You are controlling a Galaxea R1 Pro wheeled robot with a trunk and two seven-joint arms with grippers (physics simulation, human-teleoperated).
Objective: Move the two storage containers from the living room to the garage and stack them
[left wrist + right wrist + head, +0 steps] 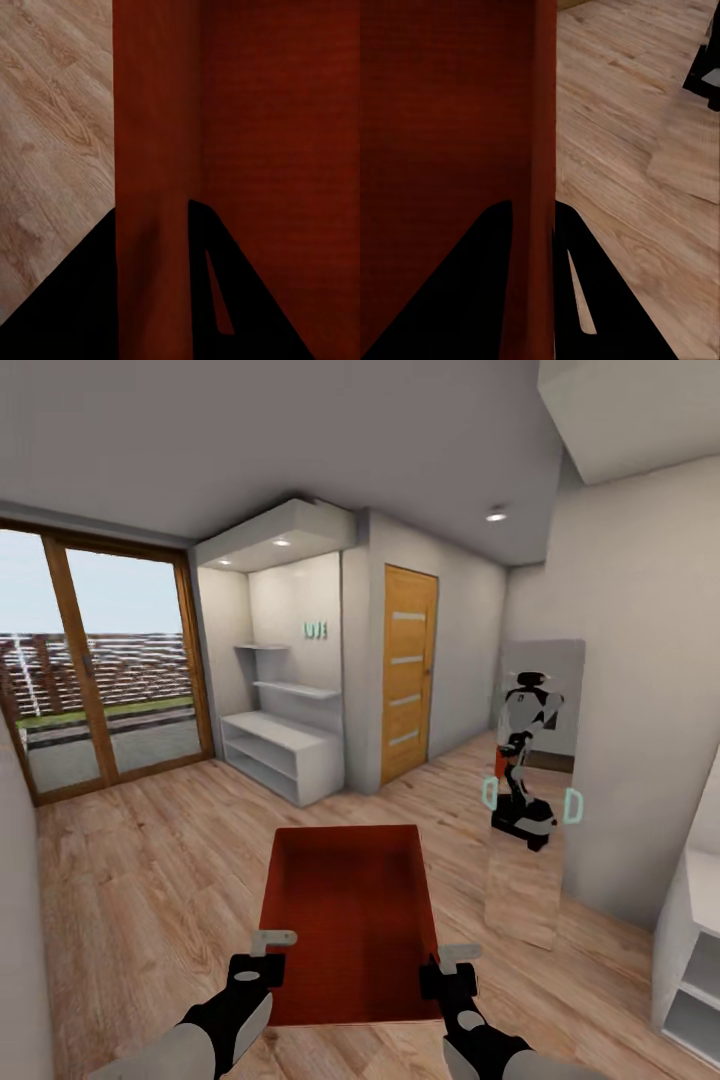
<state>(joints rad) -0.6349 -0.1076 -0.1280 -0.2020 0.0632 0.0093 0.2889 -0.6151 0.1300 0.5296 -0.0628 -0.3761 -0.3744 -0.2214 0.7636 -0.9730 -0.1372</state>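
The orange-red container (348, 920) sits in the lower middle of the head view, held up in front of the robot with its open top facing the camera, above the pale wood-plank floor (150, 880). It is carried by its two long side walls, probably so the load stays level and centred while the robot drives towards the garage.

The left gripper (268, 952) is at the container's lower left edge and the right gripper (450, 966) at its lower right edge. In the left wrist view the container wall (154, 150) runs straight between the two dark fingers (82, 300), one inside the box and one outside; the right wrist view shows the same, with the wall (536, 150) between its fingers (472, 300). Each gripper is therefore pinching a side wall.

Further out, a wooden door with pale stripes (409, 672) stands in the upper middle, white shelves (280, 745) to its left, and a glass sliding door (100, 660) at the far left. A tall mirror (535, 780) at the right reflects the robot.
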